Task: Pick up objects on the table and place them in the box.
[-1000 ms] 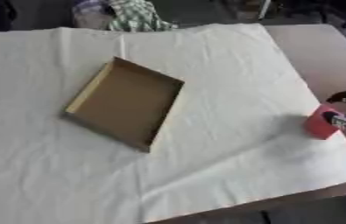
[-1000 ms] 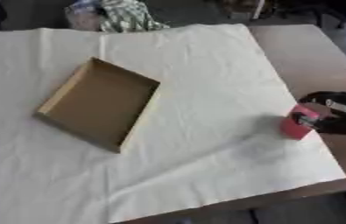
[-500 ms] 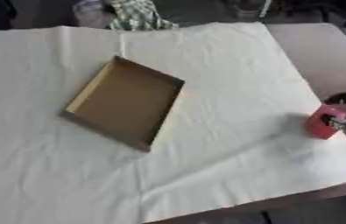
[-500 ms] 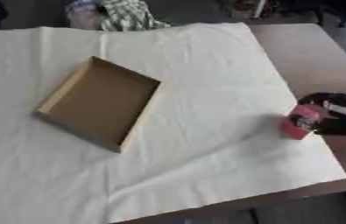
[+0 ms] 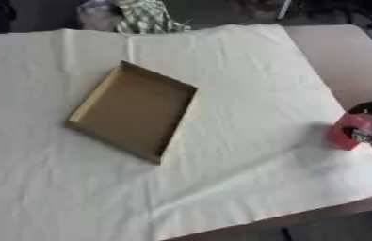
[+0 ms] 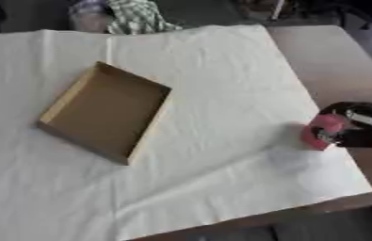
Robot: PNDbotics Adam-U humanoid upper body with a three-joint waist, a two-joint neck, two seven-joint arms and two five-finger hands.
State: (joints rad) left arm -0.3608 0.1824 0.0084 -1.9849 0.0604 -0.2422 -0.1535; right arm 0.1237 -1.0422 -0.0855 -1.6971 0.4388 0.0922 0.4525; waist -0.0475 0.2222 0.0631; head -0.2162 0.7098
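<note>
Left to centre: a shallow, open-topped brown cardboard box [image 6: 105, 112] lies askew on a creased white cloth [image 6: 222, 94] covering most of the brown worktop [image 6: 337, 61]; nothing shows inside it. Beyond the far edge, a bundle of green-and-white checked fabric [image 6: 136, 15]. Right: a small red block-shaped object [image 6: 322, 132] stands near the cloth's right border, well apart from the box. The robot's black right hand [image 6: 362, 126] enters from the right edge, its fingers curled round the red object, a silver part showing against it.
</note>
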